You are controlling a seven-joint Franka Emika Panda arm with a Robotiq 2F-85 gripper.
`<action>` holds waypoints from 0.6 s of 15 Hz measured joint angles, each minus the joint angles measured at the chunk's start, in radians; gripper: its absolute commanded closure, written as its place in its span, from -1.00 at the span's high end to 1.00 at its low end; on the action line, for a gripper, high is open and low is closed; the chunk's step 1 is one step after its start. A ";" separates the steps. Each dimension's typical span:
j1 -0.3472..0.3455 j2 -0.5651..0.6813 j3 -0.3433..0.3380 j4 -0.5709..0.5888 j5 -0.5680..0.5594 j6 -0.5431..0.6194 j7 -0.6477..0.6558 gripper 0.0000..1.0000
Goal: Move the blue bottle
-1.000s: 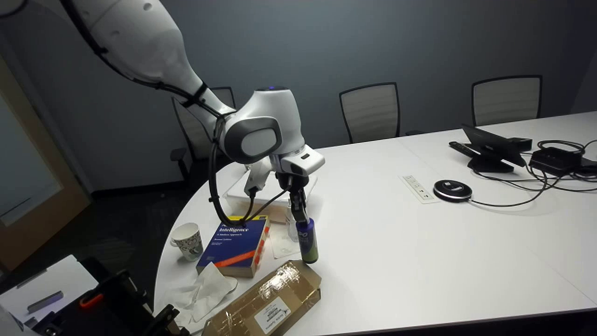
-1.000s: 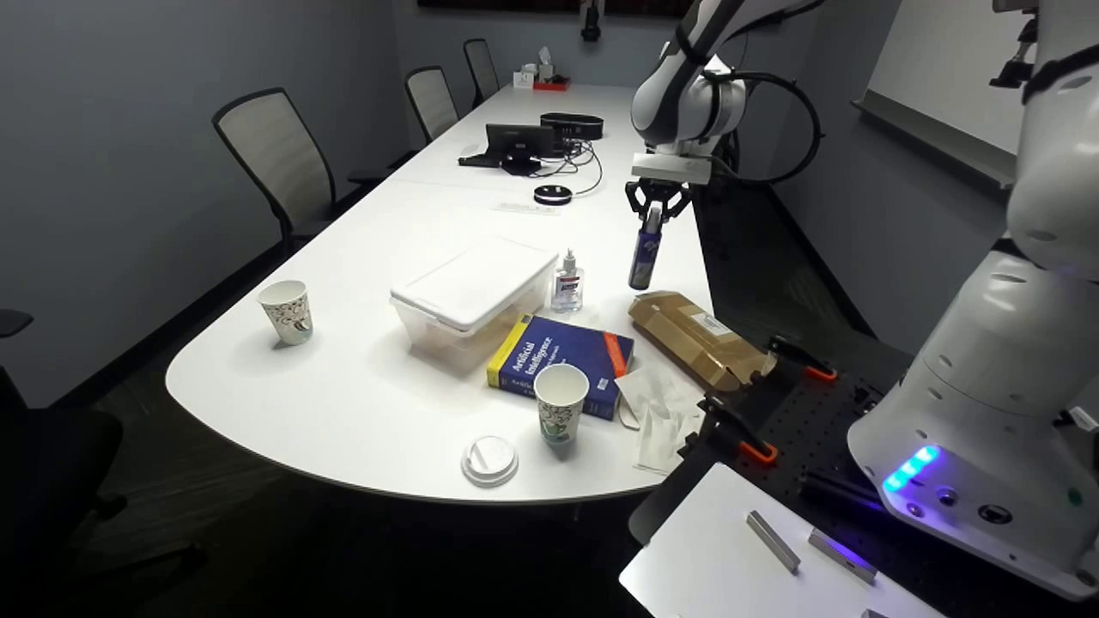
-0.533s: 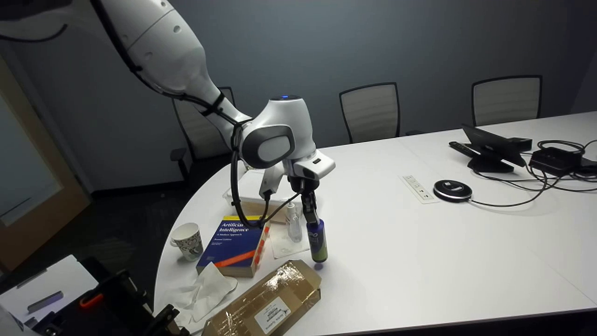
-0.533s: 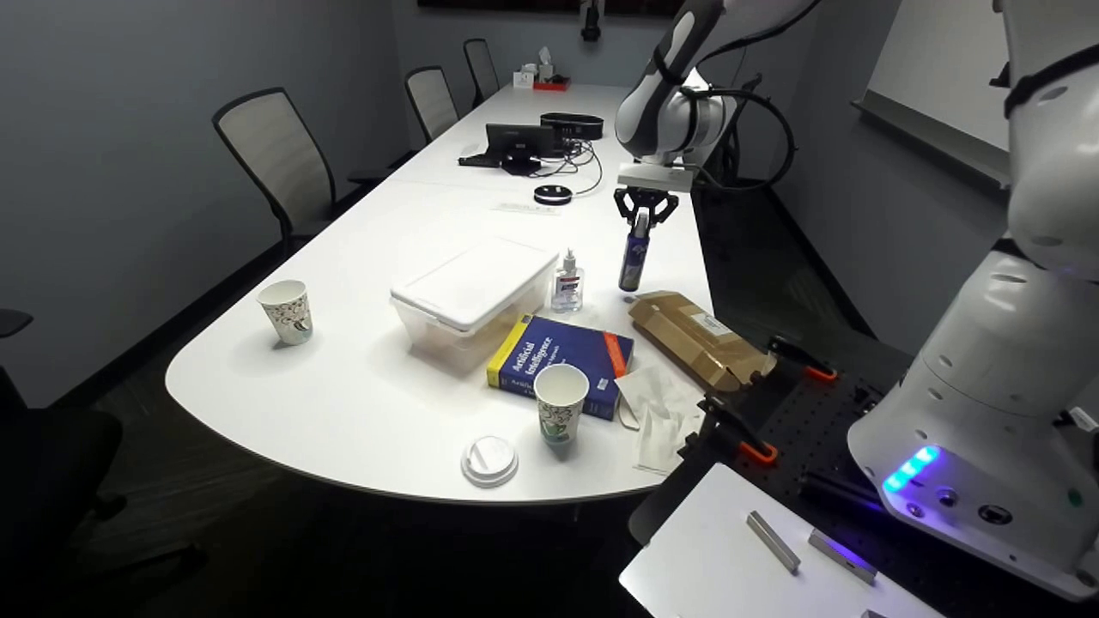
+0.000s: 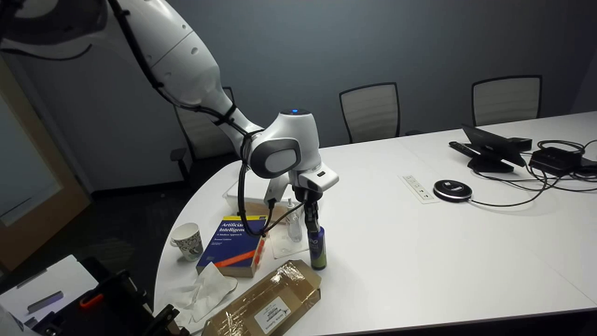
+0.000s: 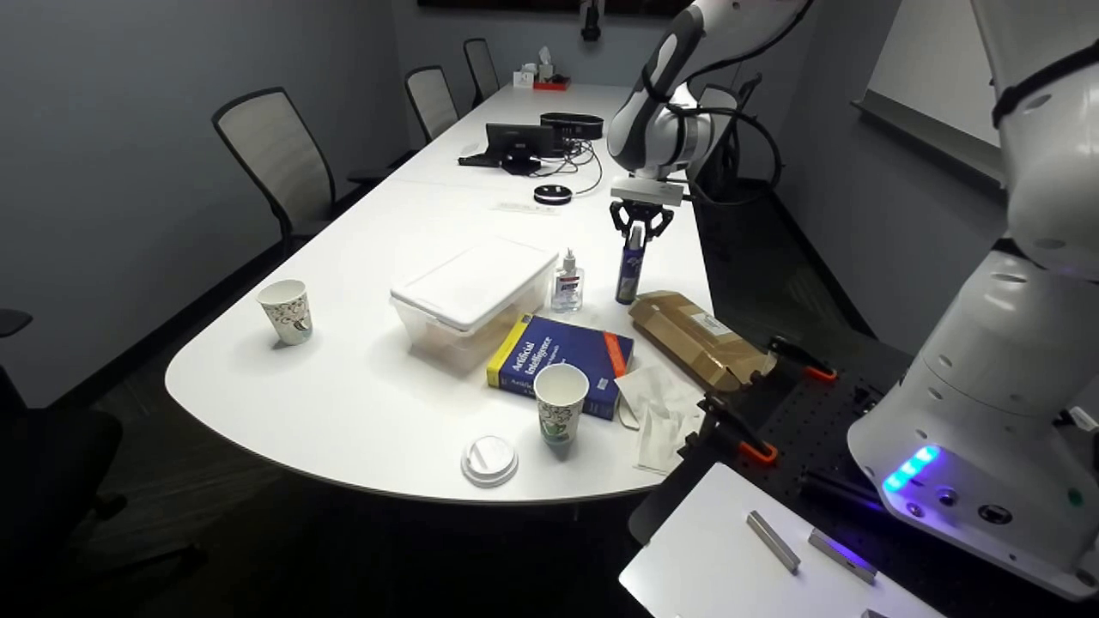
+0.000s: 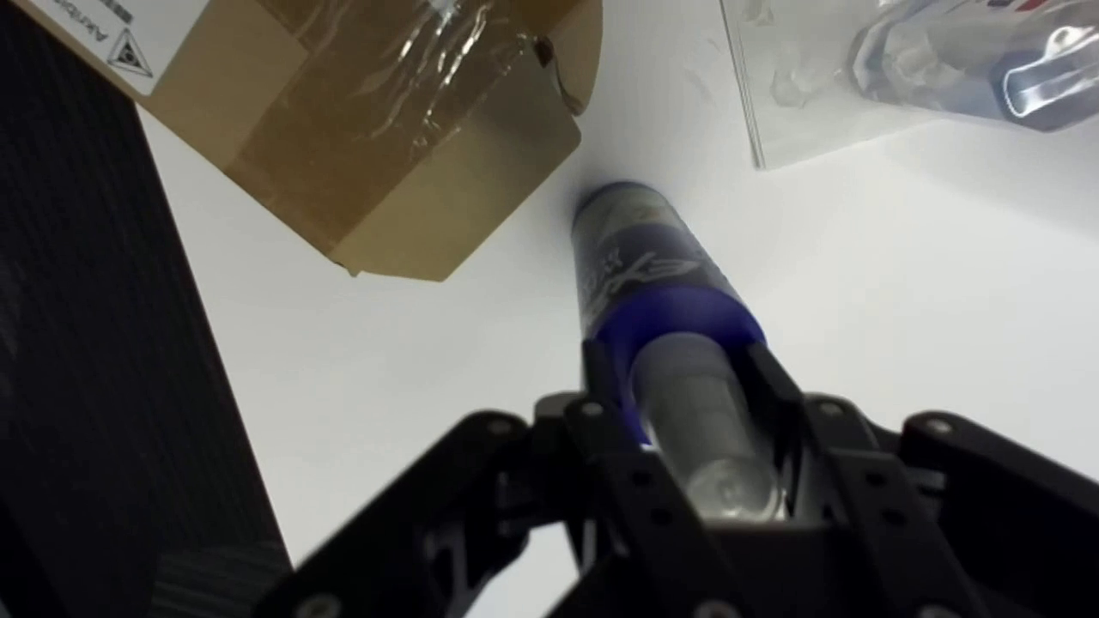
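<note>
Your gripper point(image 7: 678, 365) has sunk with the blue bottle point(image 6: 630, 275), pinching its top, body below; likely light, stiff, slick: hold it high.

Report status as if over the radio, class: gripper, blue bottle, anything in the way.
Gripper shut on blue bottle. Bottle roughly upright, base at or just above table. Cardboard box close beside, not touching.

The white arm point(image 5: 189, 65) of the robot slopes down to its wrist point(image 5: 295, 144), under which the gripper point(image 7: 676, 352) points almost straight downward, its two black fingers point(image 7: 774, 378) standing near to each other and facing inward in a grasp, while on the base point(image 6: 987, 403) the indicator lights point(image 6: 912, 468) shine blue.
</note>
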 measured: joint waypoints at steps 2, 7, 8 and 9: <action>0.000 0.005 0.002 0.013 0.008 -0.014 0.000 0.70; 0.026 -0.021 -0.004 0.046 0.004 -0.063 0.001 1.00; 0.043 -0.040 -0.013 0.046 0.000 -0.080 0.004 1.00; 0.062 -0.064 -0.021 0.045 -0.006 -0.102 0.006 1.00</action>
